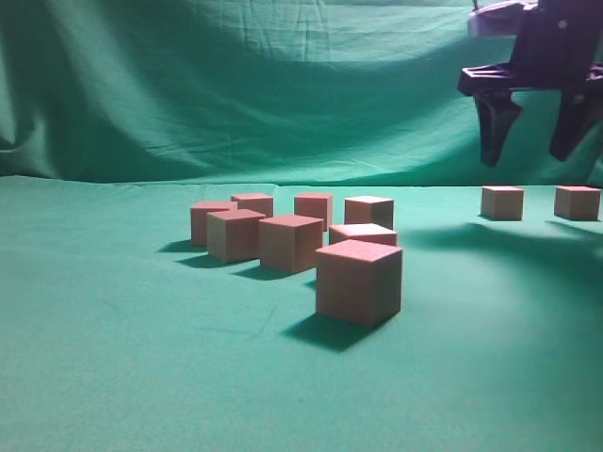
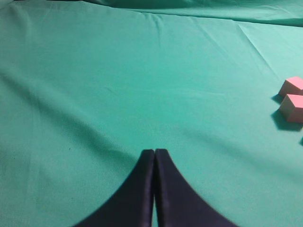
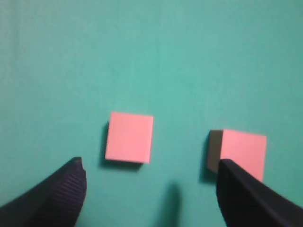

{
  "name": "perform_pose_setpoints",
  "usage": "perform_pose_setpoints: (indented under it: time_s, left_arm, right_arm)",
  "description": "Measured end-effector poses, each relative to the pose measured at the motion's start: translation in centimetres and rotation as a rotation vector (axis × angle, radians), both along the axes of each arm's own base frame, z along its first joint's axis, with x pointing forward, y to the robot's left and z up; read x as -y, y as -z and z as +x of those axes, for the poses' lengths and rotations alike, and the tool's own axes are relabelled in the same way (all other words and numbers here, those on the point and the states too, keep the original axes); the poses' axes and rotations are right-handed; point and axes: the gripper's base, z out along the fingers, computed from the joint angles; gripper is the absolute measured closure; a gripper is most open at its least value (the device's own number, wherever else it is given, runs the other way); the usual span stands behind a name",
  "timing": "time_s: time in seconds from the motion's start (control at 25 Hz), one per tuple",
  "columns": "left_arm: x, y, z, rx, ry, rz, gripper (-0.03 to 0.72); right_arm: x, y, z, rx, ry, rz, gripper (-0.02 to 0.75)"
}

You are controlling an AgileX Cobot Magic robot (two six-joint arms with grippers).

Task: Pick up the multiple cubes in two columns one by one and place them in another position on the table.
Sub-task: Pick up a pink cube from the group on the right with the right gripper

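Several pinkish-red cubes stand in two columns mid-table; the nearest cube (image 1: 359, 281) is largest in the exterior view. Two more cubes stand apart at the far right, one (image 1: 502, 201) and another (image 1: 577, 201). My right gripper (image 1: 532, 141) hangs open and empty high above those two. In the right wrist view it (image 3: 150, 165) looks straight down at them: one cube (image 3: 129, 137) lies between the fingers, the other cube (image 3: 242, 151) is partly behind the right finger. My left gripper (image 2: 155, 152) is shut and empty over bare cloth. Two cubes (image 2: 292, 107) show at its right edge.
The table (image 1: 113, 330) is covered in teal-green cloth with slight wrinkles. A draped green backdrop (image 1: 236, 85) hangs behind it. The left arm does not show in the exterior view.
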Motion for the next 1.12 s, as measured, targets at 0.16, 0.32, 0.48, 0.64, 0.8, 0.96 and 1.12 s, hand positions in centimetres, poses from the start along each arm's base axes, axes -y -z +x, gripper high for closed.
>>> perform_pose_setpoints:
  time_s: [0.16, 0.32, 0.48, 0.64, 0.8, 0.96, 1.12]
  left_arm:
    - [0.0, 0.0, 0.0, 0.0, 0.0, 0.0, 0.688]
    - [0.0, 0.0, 0.0, 0.0, 0.0, 0.0, 0.688]
    - [0.0, 0.0, 0.0, 0.0, 0.0, 0.0, 0.688]
    - [0.0, 0.0, 0.0, 0.0, 0.0, 0.0, 0.688]
    - [0.0, 0.0, 0.0, 0.0, 0.0, 0.0, 0.688]
    - [0.0, 0.0, 0.0, 0.0, 0.0, 0.0, 0.688]
    - [0.0, 0.0, 0.0, 0.0, 0.0, 0.0, 0.688]
  right_arm:
    - [-0.7, 1.3, 2.3, 0.01, -0.014, 0.017, 0.18]
    - [-1.2, 2.8, 4.1, -0.033, -0.008, 0.023, 0.18]
    - [-1.3, 4.0, 4.3, -0.088, -0.005, 0.018, 0.18]
    - [-1.4, 4.4, 4.3, -0.106, -0.001, 0.022, 0.351]
    - [-1.4, 4.3, 4.2, -0.12, 0.001, 0.024, 0.488]
    - [-1.6, 2.4, 4.6, -0.145, 0.007, 0.042, 0.488]
    - [-2.2, -3.1, 4.8, -0.139, 0.007, 0.111, 0.488]
